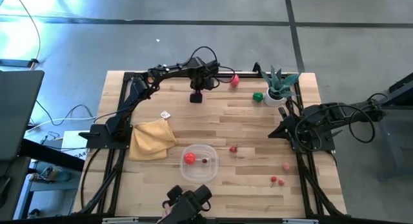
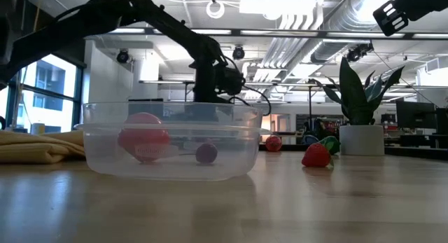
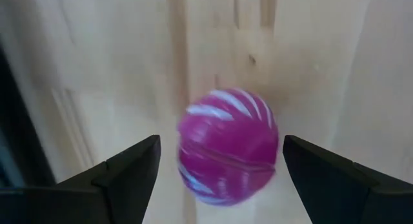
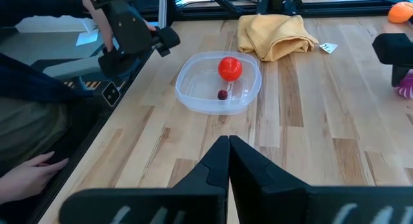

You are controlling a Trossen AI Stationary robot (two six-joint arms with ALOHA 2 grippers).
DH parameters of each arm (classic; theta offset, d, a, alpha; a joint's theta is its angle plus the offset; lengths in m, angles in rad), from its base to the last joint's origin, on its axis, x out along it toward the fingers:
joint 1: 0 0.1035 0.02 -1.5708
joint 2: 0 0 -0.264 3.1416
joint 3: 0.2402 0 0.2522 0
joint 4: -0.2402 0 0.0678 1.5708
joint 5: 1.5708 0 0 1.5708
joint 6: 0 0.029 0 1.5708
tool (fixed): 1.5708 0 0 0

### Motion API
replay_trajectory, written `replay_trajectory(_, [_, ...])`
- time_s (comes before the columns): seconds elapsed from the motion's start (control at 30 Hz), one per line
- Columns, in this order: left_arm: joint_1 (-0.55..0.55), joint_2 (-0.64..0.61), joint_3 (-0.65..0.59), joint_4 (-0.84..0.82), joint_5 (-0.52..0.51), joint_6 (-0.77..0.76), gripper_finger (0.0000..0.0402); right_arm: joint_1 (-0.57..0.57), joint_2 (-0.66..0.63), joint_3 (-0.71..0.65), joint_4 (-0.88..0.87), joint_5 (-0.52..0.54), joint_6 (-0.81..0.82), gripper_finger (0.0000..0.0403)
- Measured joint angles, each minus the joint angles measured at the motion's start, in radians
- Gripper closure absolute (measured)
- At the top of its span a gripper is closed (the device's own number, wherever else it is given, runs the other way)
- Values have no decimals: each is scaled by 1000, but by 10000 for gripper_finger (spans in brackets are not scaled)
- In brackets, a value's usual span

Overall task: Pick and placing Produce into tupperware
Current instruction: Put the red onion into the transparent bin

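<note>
My left gripper [image 1: 197,97] [image 3: 219,162] is open at the table's far middle, low over the wood. A magenta-purple ball with white stripes [image 3: 227,146] lies on the table between its fingers, which stand on either side of it. The clear tupperware [image 1: 199,162] [image 2: 171,141] [image 4: 219,82] sits near the front middle. It holds a red round fruit [image 1: 189,158] [image 4: 230,68] and a small dark cherry [image 4: 222,94]. My right gripper [image 1: 279,132] [image 4: 229,146] is shut and waits at the right side.
Loose produce lies about: a red piece [image 1: 235,80], a green one [image 1: 258,97], a strawberry [image 1: 233,148] [image 2: 316,155], a pink piece [image 1: 285,166] and red cherries [image 1: 276,181]. A potted plant [image 1: 279,85] stands far right. A yellow cloth [image 1: 153,139] lies left. A person's hand [image 4: 32,166] shows beyond the edge.
</note>
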Motion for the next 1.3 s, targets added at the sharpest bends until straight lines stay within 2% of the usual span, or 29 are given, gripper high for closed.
replay_trajectory(0.4, [-1,29,0,22,9,31,92,0,0,0,0,0,0,402])
replay_trajectory(0.93, [-2,29,0,28,9,42,177,0,0,0,0,0,1,402])
replay_trajectory(1.3, [-21,28,0,-63,35,92,173,0,0,0,0,0,2,402])
